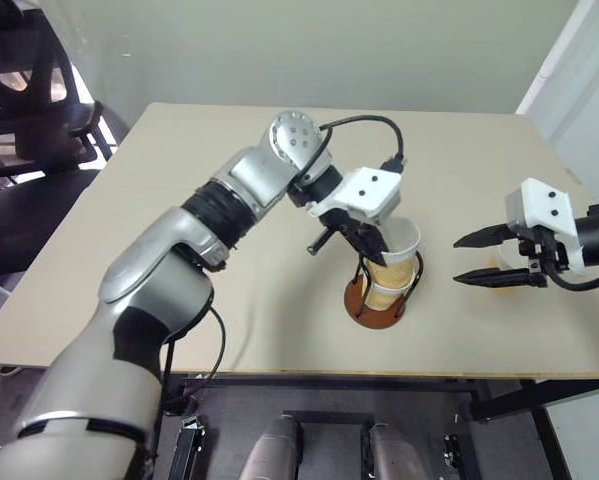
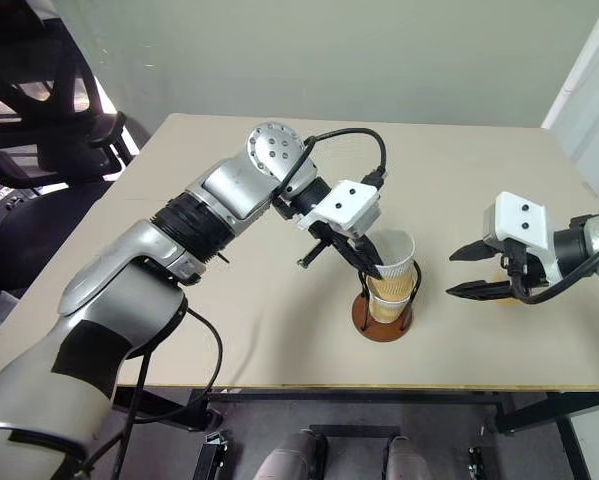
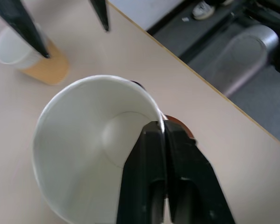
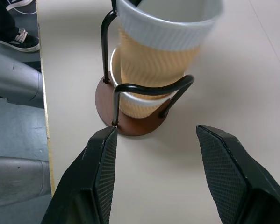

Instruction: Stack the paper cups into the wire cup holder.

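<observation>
The wire cup holder [image 1: 363,306] stands near the table's front edge, with one paper cup [image 4: 135,106] seated on its reddish-brown base inside the black arches. A second paper cup [image 1: 399,248] sits tilted in the first, its rim above the wires. My left gripper [image 3: 164,125] is shut on that upper cup's rim, one finger inside and one outside. To the right, my right gripper [image 1: 464,260] is open and holds nothing, its fingers pointing at the holder. Under the right gripper's fingers a third paper cup [image 3: 48,70] stands on the table.
A black office chair [image 1: 29,150] stands beyond the table's left edge. The holder is close to the table's front edge [image 1: 279,372]. The beige tabletop [image 1: 179,200] stretches bare behind and to the left of the holder.
</observation>
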Controlling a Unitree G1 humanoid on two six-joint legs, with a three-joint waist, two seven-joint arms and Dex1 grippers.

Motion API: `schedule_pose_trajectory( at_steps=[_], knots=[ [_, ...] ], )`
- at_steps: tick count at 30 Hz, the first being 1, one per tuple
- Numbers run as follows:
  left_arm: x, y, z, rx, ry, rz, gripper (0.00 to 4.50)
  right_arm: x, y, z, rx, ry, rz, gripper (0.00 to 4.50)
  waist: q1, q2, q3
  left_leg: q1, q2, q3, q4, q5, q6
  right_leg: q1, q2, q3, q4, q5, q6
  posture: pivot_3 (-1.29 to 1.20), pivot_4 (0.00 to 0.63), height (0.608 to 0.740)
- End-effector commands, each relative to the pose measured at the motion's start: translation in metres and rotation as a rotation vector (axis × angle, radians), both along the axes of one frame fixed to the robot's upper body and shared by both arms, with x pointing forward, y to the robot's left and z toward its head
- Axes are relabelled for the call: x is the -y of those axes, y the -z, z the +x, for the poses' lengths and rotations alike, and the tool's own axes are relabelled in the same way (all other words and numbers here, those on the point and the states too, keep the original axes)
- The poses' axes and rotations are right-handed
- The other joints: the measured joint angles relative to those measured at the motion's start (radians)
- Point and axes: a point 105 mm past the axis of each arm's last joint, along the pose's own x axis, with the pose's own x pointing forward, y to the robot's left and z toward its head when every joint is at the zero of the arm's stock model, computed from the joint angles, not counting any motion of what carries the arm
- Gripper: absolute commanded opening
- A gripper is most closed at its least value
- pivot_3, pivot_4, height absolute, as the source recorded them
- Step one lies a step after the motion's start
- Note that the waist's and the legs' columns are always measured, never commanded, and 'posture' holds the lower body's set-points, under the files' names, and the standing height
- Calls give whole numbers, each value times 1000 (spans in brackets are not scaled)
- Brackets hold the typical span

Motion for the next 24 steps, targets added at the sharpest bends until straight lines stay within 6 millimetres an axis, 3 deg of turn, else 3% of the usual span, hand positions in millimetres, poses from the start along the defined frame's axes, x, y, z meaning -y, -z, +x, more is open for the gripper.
schedule_pose_trajectory(
  at_steps=[1,9,10,18,24],
  knots=[
    [9,-24,-5,9,35,-68,1346,2,-10,1,49,4,-19,2669,0,0,0,0,0,0,0,0,0,0,0,0,0,0,0,0,150,740],
    [13,-38,-10,-53,26,-152,4290,7,-11,6,84,25,-31,2669,1,0,0,0,0,0,0,0,0,0,0,0,0,0,1,0,150,740],
    [13,-41,-10,-62,23,-169,4443,10,-11,9,90,42,-36,2669,0,0,0,0,0,0,0,0,0,0,0,0,0,0,1,0,150,740],
    [-13,-61,-8,-220,-73,-263,4443,48,7,27,104,144,-184,2669,-1,0,1,1,0,0,0,0,1,0,0,0,0,1,2,0,150,740],
    [-52,-67,-11,-321,-165,-295,4443,73,25,39,94,164,-333,2669,-3,0,1,1,0,0,0,-1,2,0,-1,0,0,2,3,0,150,740]
  ],
)
